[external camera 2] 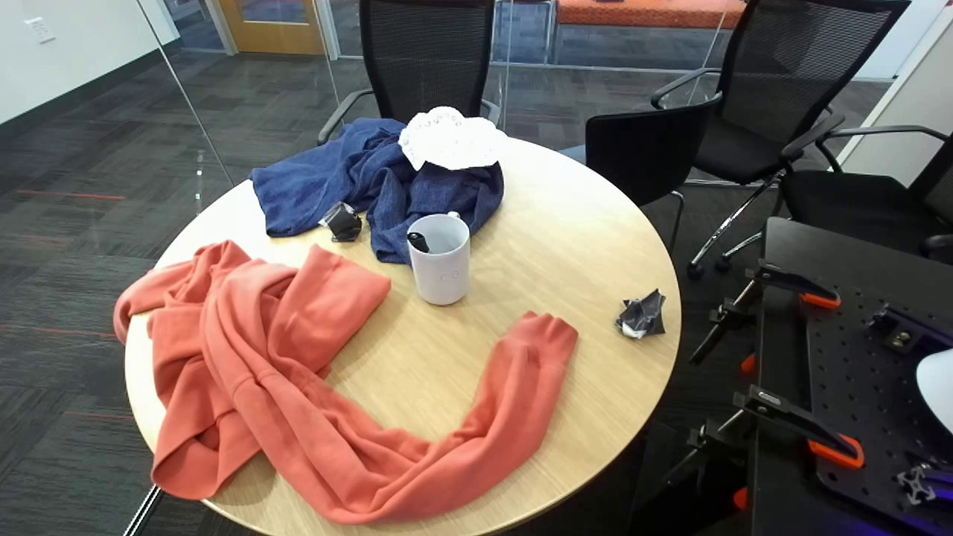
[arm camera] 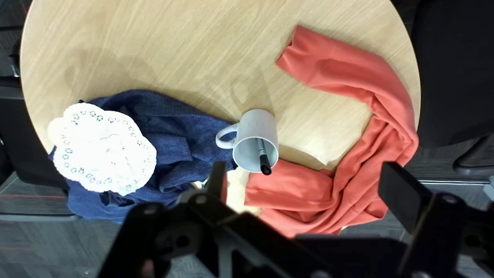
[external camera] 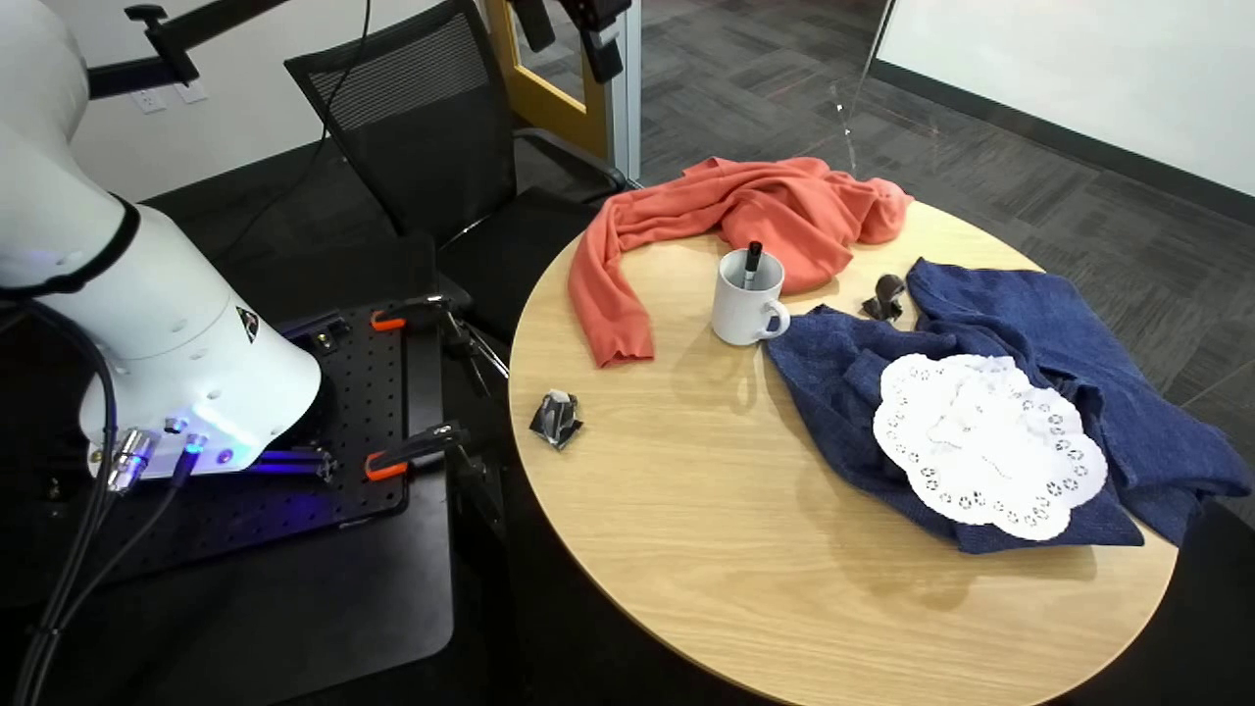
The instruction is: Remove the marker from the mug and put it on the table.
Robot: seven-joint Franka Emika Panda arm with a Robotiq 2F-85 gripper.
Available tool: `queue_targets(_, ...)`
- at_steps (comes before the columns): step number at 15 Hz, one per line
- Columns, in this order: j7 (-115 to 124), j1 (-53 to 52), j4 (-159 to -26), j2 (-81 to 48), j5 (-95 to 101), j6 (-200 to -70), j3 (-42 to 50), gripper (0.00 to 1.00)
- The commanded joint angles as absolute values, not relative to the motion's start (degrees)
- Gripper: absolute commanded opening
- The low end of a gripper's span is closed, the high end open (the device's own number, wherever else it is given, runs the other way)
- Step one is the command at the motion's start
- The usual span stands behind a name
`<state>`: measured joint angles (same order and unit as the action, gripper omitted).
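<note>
Marker (arm camera: 264,157) leans in the mug (arm camera: 257,125) on the table (external camera: 686,490), so the end effector (arm camera: 305,173), its 2 fingers (arm camera: 402,193) spread wide and empty, should centre over the dark protruding end, pinch only that, and lift straight up.

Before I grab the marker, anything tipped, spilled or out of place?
Nothing looks tipped or spilled; the mug stands upright, the marker leaning inside. Oddest is the lace doily, perched on the rumpled blue cloth rather than flat on the table; a crumpled black scrap near the edge could be litter.
</note>
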<state>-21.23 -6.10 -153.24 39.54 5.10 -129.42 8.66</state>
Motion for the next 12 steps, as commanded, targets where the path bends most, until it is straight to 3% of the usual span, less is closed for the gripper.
queue_targets(1,-21.6,-5.5,-153.1,39.5,4.5,-129.3,8.0,1.00)
queue_targets(5,-21.6,-5.5,-153.1,39.5,4.5,-129.3,8.0,1.00)
queue_targets(12,-26.2,-9.3,-151.8,30.8,2.7,-145.1,9.5,1.00)
